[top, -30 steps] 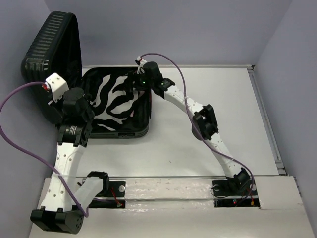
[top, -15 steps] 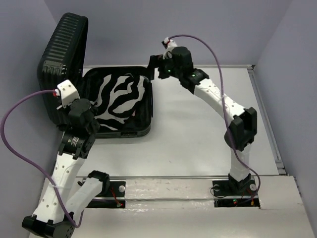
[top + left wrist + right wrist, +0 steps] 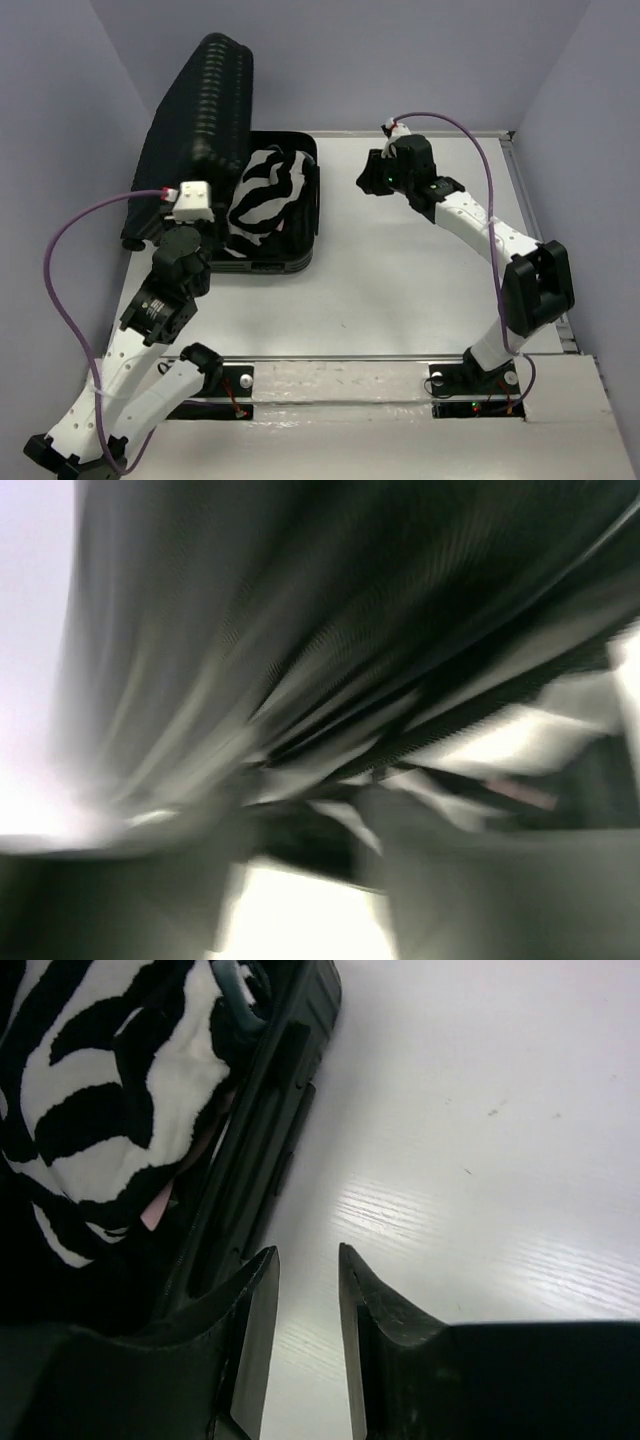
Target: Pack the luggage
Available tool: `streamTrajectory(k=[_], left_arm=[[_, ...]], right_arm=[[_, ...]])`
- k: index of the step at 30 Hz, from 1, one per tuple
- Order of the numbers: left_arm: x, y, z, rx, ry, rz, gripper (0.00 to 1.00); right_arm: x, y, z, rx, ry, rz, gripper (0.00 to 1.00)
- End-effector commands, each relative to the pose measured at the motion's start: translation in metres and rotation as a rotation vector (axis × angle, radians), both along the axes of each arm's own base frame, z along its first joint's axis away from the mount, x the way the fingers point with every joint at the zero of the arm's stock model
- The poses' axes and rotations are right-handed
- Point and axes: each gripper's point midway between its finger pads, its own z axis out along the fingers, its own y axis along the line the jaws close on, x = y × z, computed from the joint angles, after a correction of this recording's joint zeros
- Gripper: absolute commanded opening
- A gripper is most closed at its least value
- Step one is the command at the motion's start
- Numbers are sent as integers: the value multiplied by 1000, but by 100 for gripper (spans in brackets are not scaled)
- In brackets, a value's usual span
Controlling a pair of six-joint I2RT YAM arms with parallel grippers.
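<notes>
The luggage (image 3: 200,120) is a black ribbed hard-shell case at the back left, its lid tilted partway over the base (image 3: 296,262). A zebra-striped pouch (image 3: 265,195) lies inside the base. My left gripper (image 3: 180,228) is up against the lid's near edge. The left wrist view is a blur of ribbed shell (image 3: 300,630), and its fingers cannot be made out. My right gripper (image 3: 366,178) hovers over the table just right of the luggage. Its jaws (image 3: 305,1252) stand slightly apart with nothing between them, beside the luggage rim (image 3: 270,1110) and the pouch (image 3: 110,1110).
White tabletop (image 3: 420,280) stretches right of the luggage to a raised edge (image 3: 535,240). Grey walls close in on the left, back and right. Purple cables loop from both wrists.
The lid has swung from upright toward the base, with the left arm following it rightward. The right arm has pulled back out of the luggage to the right, and its jaws have narrowed.
</notes>
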Motion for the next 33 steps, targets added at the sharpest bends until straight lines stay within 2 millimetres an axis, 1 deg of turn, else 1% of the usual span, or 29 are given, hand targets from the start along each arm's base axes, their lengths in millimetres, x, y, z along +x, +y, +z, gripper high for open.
streamTrajectory(k=[1,2,3,4,5,7,8,9,10,12,13,14,16,17,18,19,20,21,22,23,24,25,26,27,28,29,31,32,33], left_arm=[[-32,-141,14,-232,22,-753,88],[-40,-145,18,-244,32,-799,93],[-56,-151,36,-262,5,-880,95],[-68,-157,41,-273,2,-944,96],[-90,-170,48,-300,11,-1075,97],[-119,-177,60,-313,-10,-1212,99],[-136,-182,74,-326,-37,-1295,99],[-136,-180,83,-345,-69,-1284,98],[-115,-167,98,-365,-142,-1146,98],[-82,-157,109,-399,-147,-980,97],[-53,-139,105,-407,-130,-792,93],[-21,-144,100,-440,-61,-678,92],[13,-141,84,-411,11,-539,91],[32,-124,93,-406,-16,-425,90],[60,-124,76,-382,36,-365,90],[75,-115,78,-399,28,-332,90],[93,-105,81,-422,20,-296,90],[110,-63,85,-445,-22,-196,90],[119,-46,89,-459,-47,-163,91],[134,-28,90,-478,-69,-111,92],[143,9,86,-481,-76,-25,94],[151,17,77,-485,-42,-10,95],[167,33,62,-491,3,36,98],[170,52,52,-489,28,86,99],[175,59,44,-491,41,105,99],[179,61,36,-499,62,97,99],[187,75,19,-512,98,133,99],[185,90,14,-507,94,181,99],[187,99,6,-509,107,205,99]], right_arm=[[3,-26,45,68,-112,-67,39],[1,-27,42,68,-107,-67,40],[1,-27,40,70,-104,-66,41],[1,-26,38,76,-97,-70,42],[0,-24,31,77,-80,-62,43],[1,-22,23,83,-61,-63,43],[1,-22,18,84,-52,-62,43],[1,-20,16,92,-42,-63,43],[1,-19,12,96,-32,-61,42],[-2,-14,10,119,-20,-38,29],[-5,-9,8,133,-11,-9,24],[-6,-6,5,145,-3,2,7],[-11,-1,-1,161,23,32,7],[-14,4,-6,174,39,56,7],[-15,10,-7,186,33,73,7],[-20,18,-9,188,39,93,7],[-20,20,-9,196,36,101,15],[-23,27,-11,205,46,118,20],[-24,28,-10,214,44,125,25],[-24,32,-7,230,40,141,38],[-24,33,-8,241,48,138,47],[-24,34,-7,248,50,143,56],[-24,36,-3,259,46,152,75],[-24,38,-3,263,46,159,92],[-23,38,-2,266,43,159,93],[-24,39,-1,270,42,169,100],[-24,40,-3,266,40,179,100],[-24,41,-6,264,44,182,100],[-24,41,-8,262,45,183,100]])
